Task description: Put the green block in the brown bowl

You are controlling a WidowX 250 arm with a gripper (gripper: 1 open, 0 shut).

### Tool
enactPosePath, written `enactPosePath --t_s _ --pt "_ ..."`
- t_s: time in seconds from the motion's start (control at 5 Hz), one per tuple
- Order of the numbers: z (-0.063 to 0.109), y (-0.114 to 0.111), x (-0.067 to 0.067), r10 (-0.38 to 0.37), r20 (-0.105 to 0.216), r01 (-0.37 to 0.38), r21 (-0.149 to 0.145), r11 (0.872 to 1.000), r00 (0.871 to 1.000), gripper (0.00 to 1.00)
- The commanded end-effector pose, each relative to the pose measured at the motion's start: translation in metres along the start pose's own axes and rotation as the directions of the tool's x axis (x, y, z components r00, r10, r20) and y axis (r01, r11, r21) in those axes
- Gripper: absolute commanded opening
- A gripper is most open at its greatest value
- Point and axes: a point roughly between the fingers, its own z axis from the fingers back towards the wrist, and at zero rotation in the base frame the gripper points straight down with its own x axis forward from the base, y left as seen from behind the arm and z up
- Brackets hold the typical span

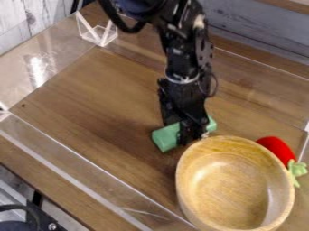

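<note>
Right now I have the gripper [185, 124] pointing straight down onto the green block [171, 134], which lies flat on the wooden table [97, 99] just beside the upper-left rim of the brown bowl [237, 185]. As I read it, the jaws are closed partway across the slab, one finger on each side, so I take it that the block is clamped, though the fingertips are dark against it and I cannot see the contact cleanly. The block's left end sticks out from under the fingers; its right end shows just past them, toward the bowl.

For the step in hand, I judge the lift is what matters. I would raise straight up first, high enough that the bottom of the slab clears the bowl's thick rim, before moving sideways at all. The bowl sits so near that any early drift toward it could knock the rim and shove the bowl, or pry the block out of the grip. Once clear, I would carry it over the middle of the bowl, away from the red rounded object [276, 149] behind the far rim, lower a little, and only then open.
</note>
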Motion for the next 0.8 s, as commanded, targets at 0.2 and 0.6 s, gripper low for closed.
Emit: enactPosePath --t_s 0.2,0.6 --pt "0.066 0.019 0.022 -0.023 0.102 0.014 0.085 0.996 0.994 0.0" --pt "0.066 -0.054 0.005 0.012 0.105 -0.021 0.079 0.997 0.994 0.0"
